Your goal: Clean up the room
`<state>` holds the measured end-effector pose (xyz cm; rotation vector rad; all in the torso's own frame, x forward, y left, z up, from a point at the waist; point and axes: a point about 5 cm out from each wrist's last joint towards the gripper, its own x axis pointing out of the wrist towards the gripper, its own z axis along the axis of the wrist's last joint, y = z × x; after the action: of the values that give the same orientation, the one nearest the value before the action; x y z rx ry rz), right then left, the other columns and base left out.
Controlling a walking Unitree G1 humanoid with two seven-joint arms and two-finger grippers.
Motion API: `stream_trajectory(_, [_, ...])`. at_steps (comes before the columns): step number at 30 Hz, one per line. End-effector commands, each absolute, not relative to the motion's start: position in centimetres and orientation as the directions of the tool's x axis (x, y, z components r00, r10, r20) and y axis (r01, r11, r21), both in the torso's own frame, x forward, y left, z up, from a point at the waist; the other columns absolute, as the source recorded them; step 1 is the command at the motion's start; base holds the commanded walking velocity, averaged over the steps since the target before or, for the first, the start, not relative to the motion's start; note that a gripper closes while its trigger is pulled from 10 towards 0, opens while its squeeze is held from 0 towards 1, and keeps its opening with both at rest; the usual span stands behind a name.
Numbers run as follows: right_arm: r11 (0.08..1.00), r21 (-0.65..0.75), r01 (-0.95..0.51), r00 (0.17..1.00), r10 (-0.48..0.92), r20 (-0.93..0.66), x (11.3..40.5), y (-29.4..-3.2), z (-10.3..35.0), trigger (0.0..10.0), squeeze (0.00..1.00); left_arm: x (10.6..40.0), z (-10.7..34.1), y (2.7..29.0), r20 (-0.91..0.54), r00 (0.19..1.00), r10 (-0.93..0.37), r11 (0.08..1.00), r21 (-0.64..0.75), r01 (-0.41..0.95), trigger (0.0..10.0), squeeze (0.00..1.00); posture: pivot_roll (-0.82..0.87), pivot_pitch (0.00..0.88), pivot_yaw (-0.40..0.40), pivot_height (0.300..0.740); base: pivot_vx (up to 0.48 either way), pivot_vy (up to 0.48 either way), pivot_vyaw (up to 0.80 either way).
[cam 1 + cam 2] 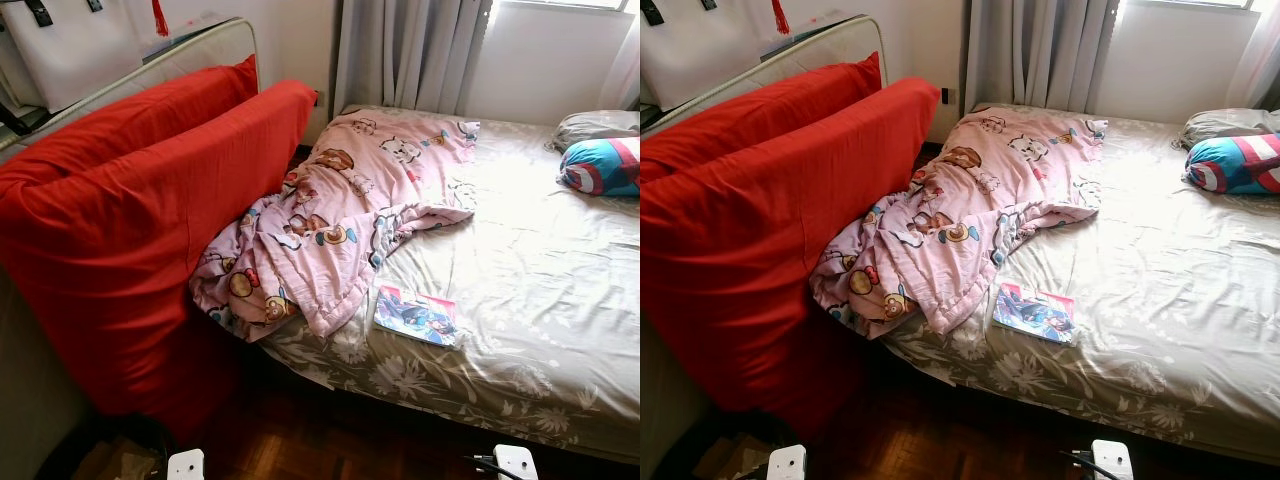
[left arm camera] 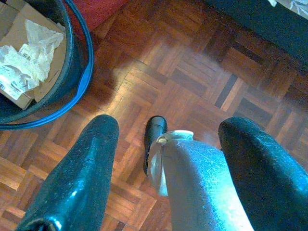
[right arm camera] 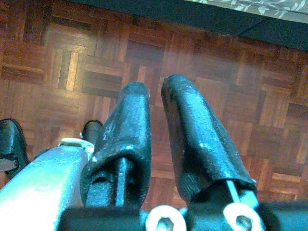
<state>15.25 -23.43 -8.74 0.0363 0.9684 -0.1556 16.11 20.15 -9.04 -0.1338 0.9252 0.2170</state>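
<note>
Left eye view: book (image 1: 416,315) lies flat, crosswise.

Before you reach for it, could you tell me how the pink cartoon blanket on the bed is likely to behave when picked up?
The pink blanket lies crumpled in soft folds, so it will probably be floppy and sag around any single grasp point. One corner drapes over the bed edge, so it may slide off if pushed. Its edge lies close to the comic book and could drag it along.
</note>
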Motion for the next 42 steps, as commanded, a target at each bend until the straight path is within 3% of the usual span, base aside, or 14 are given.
stream_trajectory(1, [0.903,0.156,0.400,0.616,-0.138,-0.776,18.21,-22.41,-7.77,10.0,0.00,24.96,-4.41,19.46,-0.703,0.708,0.066,0.997,0.016,-0.077,10.0,0.00,-0.11,0.000,0.050,0.740,0.000,0.000,0.00])
stream_trajectory(14, [0.901,0.169,0.399,0.625,-0.133,-0.769,18.00,-22.35,-7.84,10.0,0.00,24.95,-4.30,19.50,-0.673,0.737,0.070,0.997,0.019,-0.077,10.0,0.00,-0.11,0.000,0.053,0.740,0.000,0.000,0.00])
stream_trajectory(42, [0.930,0.133,0.343,0.661,-0.138,-0.738,18.72,-23.22,-7.18,10.0,0.00,25.05,-4.46,18.85,-0.704,0.705,0.084,0.992,-0.007,-0.124,10.0,0.00,-0.12,0.000,0.004,0.740,0.000,0.000,0.00])
